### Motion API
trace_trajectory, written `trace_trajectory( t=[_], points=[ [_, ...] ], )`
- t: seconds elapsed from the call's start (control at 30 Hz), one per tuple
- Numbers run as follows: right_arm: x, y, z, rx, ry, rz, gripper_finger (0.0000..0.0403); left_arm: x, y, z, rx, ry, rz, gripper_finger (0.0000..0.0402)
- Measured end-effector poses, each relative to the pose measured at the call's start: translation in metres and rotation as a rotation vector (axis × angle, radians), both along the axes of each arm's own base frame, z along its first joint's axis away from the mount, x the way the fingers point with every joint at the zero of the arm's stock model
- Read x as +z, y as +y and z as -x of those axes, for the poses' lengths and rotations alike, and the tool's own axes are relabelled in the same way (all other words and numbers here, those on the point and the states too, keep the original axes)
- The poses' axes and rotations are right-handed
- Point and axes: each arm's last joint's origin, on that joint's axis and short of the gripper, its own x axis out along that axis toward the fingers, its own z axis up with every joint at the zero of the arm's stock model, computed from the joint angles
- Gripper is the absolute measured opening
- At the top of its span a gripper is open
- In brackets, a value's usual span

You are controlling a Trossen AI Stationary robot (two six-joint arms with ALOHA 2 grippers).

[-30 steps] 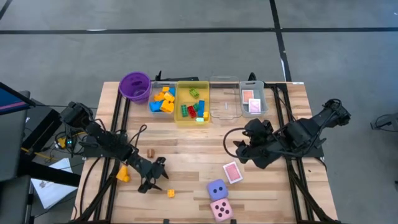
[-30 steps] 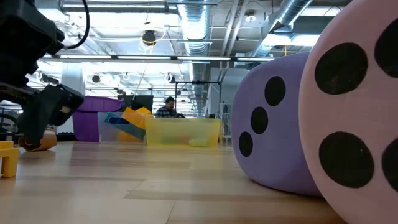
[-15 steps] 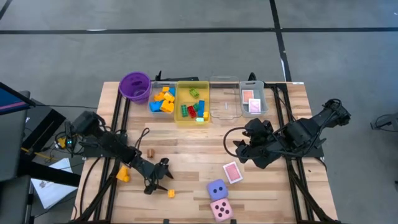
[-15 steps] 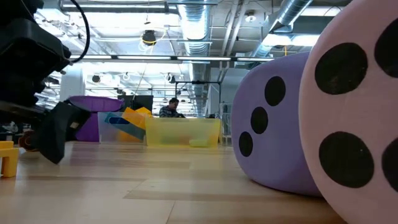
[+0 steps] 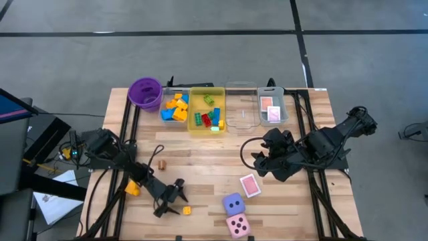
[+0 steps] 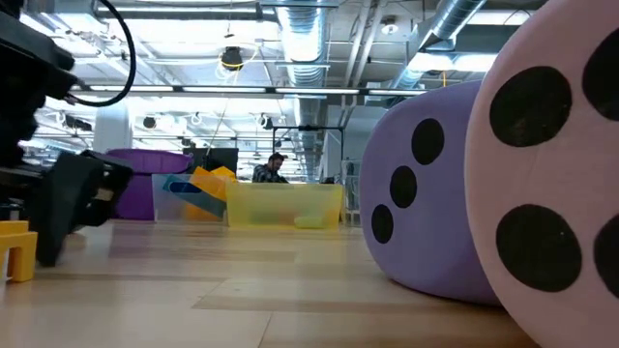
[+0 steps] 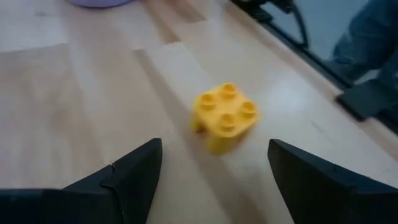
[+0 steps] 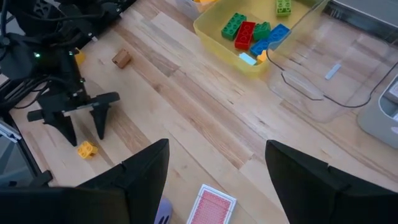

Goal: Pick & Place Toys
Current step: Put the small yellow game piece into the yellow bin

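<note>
We have our left gripper [image 5: 172, 199] low over the near part of the wooden table [image 5: 200, 154], its two dark fingers spread wide and empty, with the small yellow four-stud plastic brick [image 7: 224, 118] lying just ahead of them, not yet between them; we judge this spacing is meant to let the fingers drop on either side of the brick. In the high view the same brick [image 5: 186, 209] sits near the table's front edge, just beside the fingertips. A second yellow brick [image 5: 132, 188] lies close by the left arm, and a small brown block [image 5: 162, 163] rests a little further in. Compared with a second ago, the left gripper has travelled toward the front edge and closer to the brick, while the brick itself has shifted slightly. Our right gripper [image 8: 211, 165] waits above the right half of the table, fingers parted about halfway and holding nothing, unchanged from the earlier frames. Beneath it lies a pink-backed playing card [image 5: 249, 185], with the purple soft die [image 5: 233, 203] and the pink soft die [image 5: 237, 225] nearer the front. The yellow rectangular tray [image 5: 206, 127] at the back already holds several coloured bricks.
</note>
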Motion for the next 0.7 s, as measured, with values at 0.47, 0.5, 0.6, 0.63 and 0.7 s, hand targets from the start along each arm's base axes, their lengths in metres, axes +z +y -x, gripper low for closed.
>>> trace_trajectory(
  t=[0.47,0.5,0.6,0.63,0.7],
  points=[
    [0.0,0.0,0.0,0.0,0.003,0.002,0.026,0.003,-0.016,-0.017,-0.045,-0.021,-0.06,0.0286],
    [0.0,0.0,0.0,0.0,0.003,0.002,0.026,0.001,-0.018,-0.019,-0.044,-0.021,-0.063,0.0286],
    [0.0,0.0,0.0,0.0,0.002,0.001,0.026,-0.003,-0.024,-0.026,-0.036,-0.017,-0.04,0.0286],
    [0.0,0.0,0.0,0.0,0.002,0.001,0.026,-0.005,-0.025,-0.028,-0.03,-0.015,-0.027,0.0286],
    [0.0,0.0,0.0,0.001,0.002,0.001,0.026,-0.008,-0.028,-0.032,-0.022,-0.019,-0.003,0.0286]
  ],
)
